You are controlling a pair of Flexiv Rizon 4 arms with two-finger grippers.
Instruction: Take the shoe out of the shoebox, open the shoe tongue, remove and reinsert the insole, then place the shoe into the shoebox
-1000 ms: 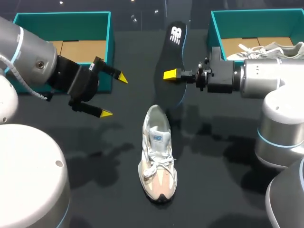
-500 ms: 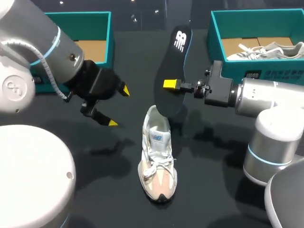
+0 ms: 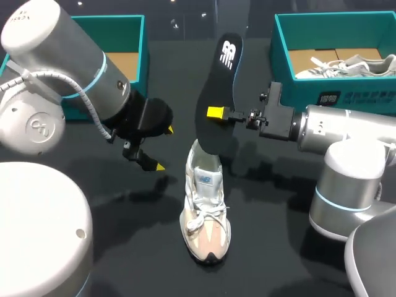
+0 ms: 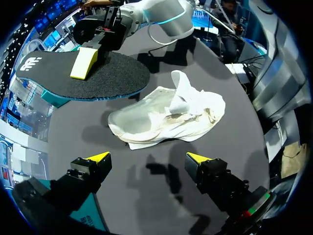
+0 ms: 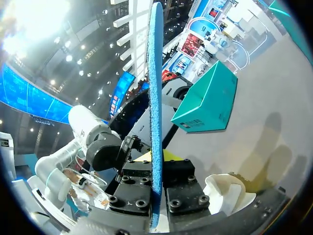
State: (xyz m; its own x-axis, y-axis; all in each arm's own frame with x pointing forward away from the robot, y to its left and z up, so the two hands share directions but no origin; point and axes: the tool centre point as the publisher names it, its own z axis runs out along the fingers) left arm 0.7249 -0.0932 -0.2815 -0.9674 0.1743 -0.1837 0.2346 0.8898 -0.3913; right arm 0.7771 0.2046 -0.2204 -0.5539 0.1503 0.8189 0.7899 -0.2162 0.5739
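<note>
The left shoebox (image 3: 142, 55) sat at the far left of the dark table (image 3: 272, 210). In front of it the left gripper (image 3: 163, 147) hung low over the tabletop with its fingers spread wide and nothing between them. To its right the shoe (image 3: 205, 204) stood on its sole near the middle of the table, toe toward the robot, apart from both yellow tips. Above its heel the black insole (image 3: 216, 99) was held roughly flat. The right gripper (image 3: 216, 113) had its fingers pressed on the two faces of the insole partway along its length. At the far right, the right shoebox (image 3: 303, 93) held a second shoe (image 3: 346, 65).

The left wrist view showed its open gripper (image 4: 147, 157) facing the side of the shoe (image 4: 168, 115), whose tongue was lifted. There the insole (image 4: 83, 76) looked clear of the shoe. One yellow finger of the right gripper (image 4: 84, 63) lay flat on the insole's grainy upper face.

The right wrist view showed the insole (image 5: 155, 112) edge-on as a thin blue line, clamped in that gripper (image 5: 155, 161). The shoe (image 5: 225, 191) was low beside it and the left shoebox (image 5: 208, 105) beyond.
</note>
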